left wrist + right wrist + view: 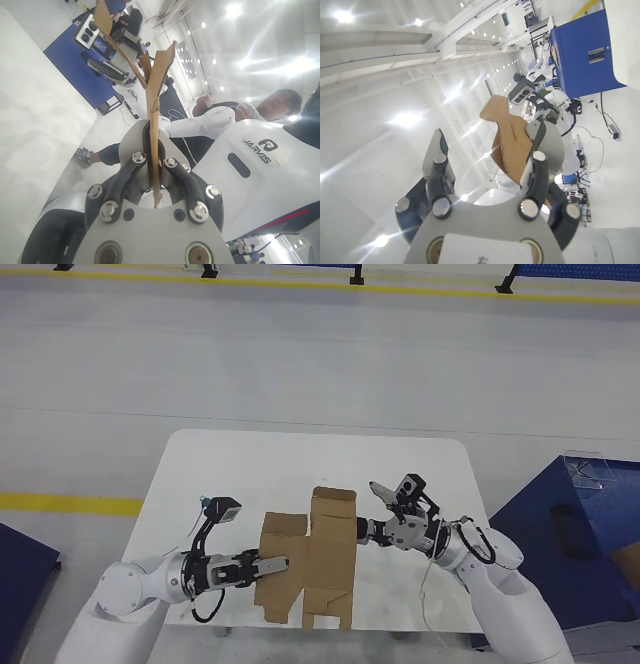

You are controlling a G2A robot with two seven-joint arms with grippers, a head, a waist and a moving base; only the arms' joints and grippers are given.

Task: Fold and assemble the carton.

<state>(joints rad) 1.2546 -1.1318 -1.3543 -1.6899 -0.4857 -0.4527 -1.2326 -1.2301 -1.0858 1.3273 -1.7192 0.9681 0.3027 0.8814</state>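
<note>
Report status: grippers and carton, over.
Left gripper shut on carton's edge. Right gripper open at the opposite edge. Carton partly folded, flaps loose, held over the table.

We record a white round-cornered table [250, 464], standing on a pale grey floor [300, 364], a partly unfolded brown cardboard carton [320, 554] over the table, contact with the tabletop not something we can confirm.
</note>
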